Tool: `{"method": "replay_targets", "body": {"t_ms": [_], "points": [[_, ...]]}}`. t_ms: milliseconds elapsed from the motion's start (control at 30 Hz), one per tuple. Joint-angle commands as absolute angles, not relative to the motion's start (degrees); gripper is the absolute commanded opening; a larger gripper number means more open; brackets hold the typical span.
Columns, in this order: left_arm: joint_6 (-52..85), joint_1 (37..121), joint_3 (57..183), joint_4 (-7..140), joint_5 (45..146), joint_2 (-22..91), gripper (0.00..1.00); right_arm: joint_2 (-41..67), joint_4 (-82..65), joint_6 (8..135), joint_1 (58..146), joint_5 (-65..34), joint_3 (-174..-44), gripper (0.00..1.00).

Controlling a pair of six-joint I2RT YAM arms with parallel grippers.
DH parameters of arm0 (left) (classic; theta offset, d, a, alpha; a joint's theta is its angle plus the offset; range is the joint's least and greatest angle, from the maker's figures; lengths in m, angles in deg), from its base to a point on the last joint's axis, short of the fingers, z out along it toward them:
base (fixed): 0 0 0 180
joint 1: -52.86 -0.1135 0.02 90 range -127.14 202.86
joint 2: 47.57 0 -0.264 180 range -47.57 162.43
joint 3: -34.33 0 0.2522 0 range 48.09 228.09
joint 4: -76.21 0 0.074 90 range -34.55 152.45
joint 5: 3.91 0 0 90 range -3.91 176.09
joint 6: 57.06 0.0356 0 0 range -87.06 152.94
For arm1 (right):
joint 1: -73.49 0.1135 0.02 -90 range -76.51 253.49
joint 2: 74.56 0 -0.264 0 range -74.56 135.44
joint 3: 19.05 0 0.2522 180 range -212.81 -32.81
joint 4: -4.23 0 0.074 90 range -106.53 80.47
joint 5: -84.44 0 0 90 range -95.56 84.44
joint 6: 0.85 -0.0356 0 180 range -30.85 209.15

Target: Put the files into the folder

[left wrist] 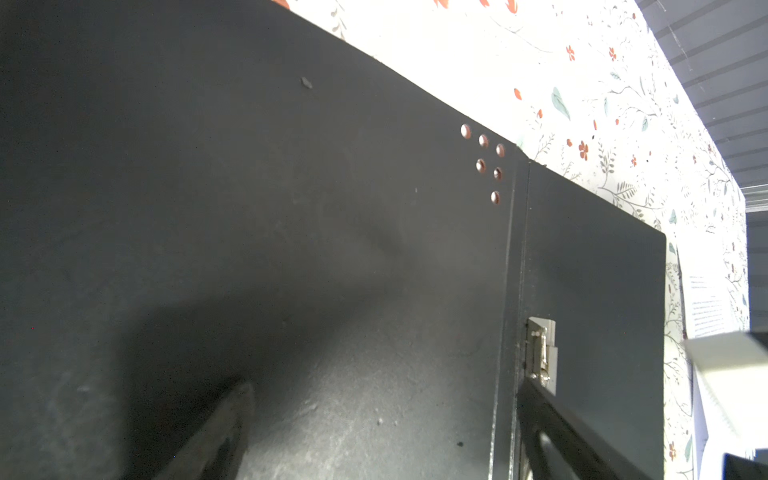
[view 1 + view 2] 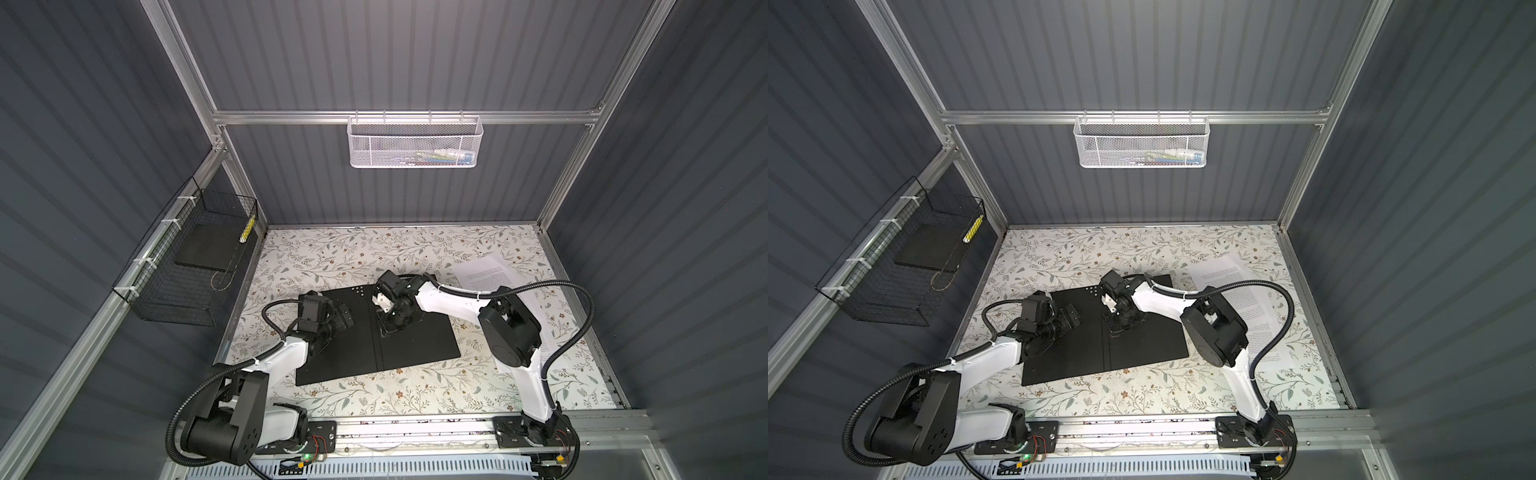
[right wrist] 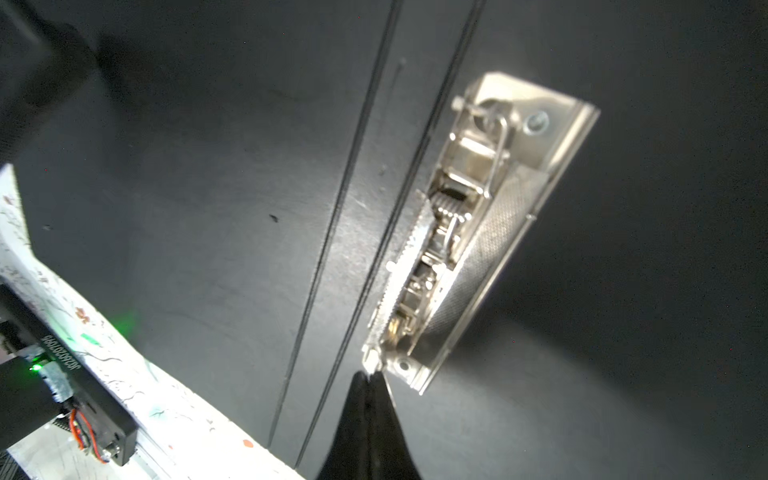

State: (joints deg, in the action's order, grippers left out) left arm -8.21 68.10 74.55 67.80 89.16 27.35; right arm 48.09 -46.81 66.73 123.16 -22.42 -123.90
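**Open folder, clip addressed ahead of loading**

The folder (image 2: 415, 349) lies opened flat on the bench (image 2: 374, 399), black inside up, so the metal clip (image 3: 469, 232) beside its spine can be reached. The right pincer (image 3: 368, 378), shut to a narrow point, meets the clip's near end, probably to lever it. The left pincer (image 2: 340, 316), jaws wide apart, stands over the left cover, likely to steady it. The files (image 2: 488, 270) lie right of the folder, partly under the right arm.

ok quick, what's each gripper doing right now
left gripper: open, holding nothing, over the folder
right gripper: shut, tips at the clip; grip on it unclear
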Motion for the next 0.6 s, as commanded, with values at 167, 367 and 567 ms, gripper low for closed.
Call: {"method": "replay_targets", "body": {"t_ms": [167,367,567], "points": [[-8.2,67.4,71.9,58.3,91.4,30.7,1.0,49.6,-49.7,67.4,123.3,-20.9,-125.0,0.0],[-8.0,67.4,72.1,58.1,91.6,31.1,1.0,47.4,-50.2,67.4,123.3,-18.7,-126.5,0.0],[-8.1,67.2,72.2,57.9,91.6,31.4,1.0,46.8,-50.8,67.6,123.3,-18.3,-128.0,0.0]]}}
